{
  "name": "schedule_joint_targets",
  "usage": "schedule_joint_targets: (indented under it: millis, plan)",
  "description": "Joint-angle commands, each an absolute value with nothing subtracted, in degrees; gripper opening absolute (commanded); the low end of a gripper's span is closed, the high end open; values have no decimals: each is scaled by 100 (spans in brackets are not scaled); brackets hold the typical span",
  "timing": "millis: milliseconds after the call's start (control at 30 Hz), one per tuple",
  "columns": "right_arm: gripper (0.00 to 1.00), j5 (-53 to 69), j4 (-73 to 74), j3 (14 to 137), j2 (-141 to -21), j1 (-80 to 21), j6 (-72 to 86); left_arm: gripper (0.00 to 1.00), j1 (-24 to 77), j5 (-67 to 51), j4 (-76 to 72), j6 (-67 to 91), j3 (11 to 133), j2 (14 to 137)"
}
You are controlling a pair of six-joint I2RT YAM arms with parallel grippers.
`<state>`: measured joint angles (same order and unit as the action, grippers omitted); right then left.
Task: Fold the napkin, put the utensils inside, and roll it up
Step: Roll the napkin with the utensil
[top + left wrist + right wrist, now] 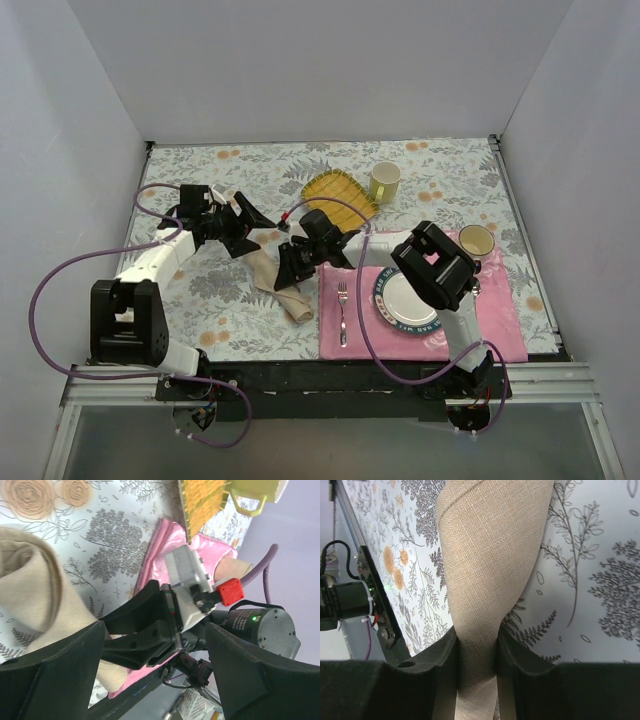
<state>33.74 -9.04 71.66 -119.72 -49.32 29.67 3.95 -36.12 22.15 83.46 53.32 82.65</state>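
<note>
The right gripper (477,652) pinches its fingers narrowly on the bunched beige napkin (490,565), which lies on the flowered tablecloth (450,175) at nine o'clock from the fork (342,310) on the pink placemat (500,335), while the left gripper (258,226), at ten o'clock from the right one, gapes wide, holding nothing.

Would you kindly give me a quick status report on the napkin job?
Right gripper shut on the napkin. Left gripper open beside it. Fork outside, on pink mat.
</note>
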Motion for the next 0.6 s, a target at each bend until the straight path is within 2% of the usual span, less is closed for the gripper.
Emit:
schedule_joint_targets:
  millis: [0, 67, 167, 567]
  plan:
    - [41, 2980, -20, 7707, -12076, -5159, 2454, 80, 457, -4061, 1916, 8481, 5238, 8323]
    - [51, 2760, 263, 7822, -12076, -5212, 2321, 80, 466, -3982, 1890, 8455, 5203, 8349]
    - [57, 2628, 553, 7963, -11997, -5212, 2171, 80, 475, -3920, 1828, 8446, 5142, 8428]
    - [66, 2154, 1599, 8552, -11707, -5449, 1635, 80, 475, -3736, 1934, 8227, 4957, 8402]
